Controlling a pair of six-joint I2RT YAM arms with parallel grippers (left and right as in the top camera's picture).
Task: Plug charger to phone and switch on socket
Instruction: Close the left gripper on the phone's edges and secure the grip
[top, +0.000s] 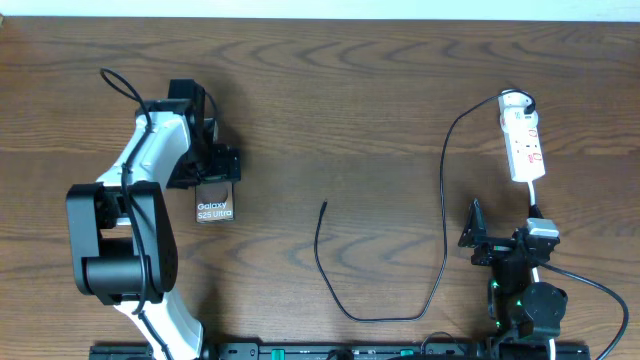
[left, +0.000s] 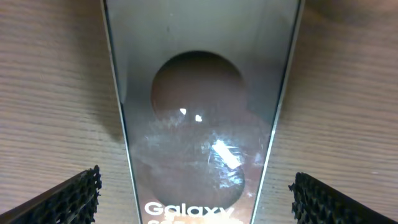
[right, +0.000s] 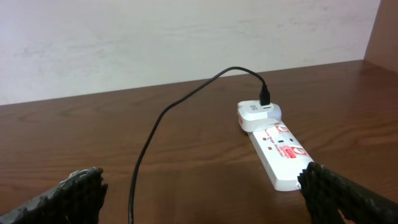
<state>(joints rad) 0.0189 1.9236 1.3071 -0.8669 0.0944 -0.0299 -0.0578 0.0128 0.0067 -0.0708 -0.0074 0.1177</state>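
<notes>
Overhead view: phone (top: 215, 211) between the left hand (left: 199, 196) fingers, charger (top: 444, 230) lying on desk (top: 350, 100).
Both hands open; right hand (right: 202, 186) faces socket (right: 280, 152).

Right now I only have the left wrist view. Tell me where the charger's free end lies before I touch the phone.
Observer: The charger ends in a plug tip lying loose on the table, right of the phone and apart from it.
Operator: Report its other end.
Observer: It goes into a white adapter at the far end of the socket.
Operator: Give me the right gripper.
Observer: The right gripper is open and holds nothing, with the socket ahead of it.
</notes>
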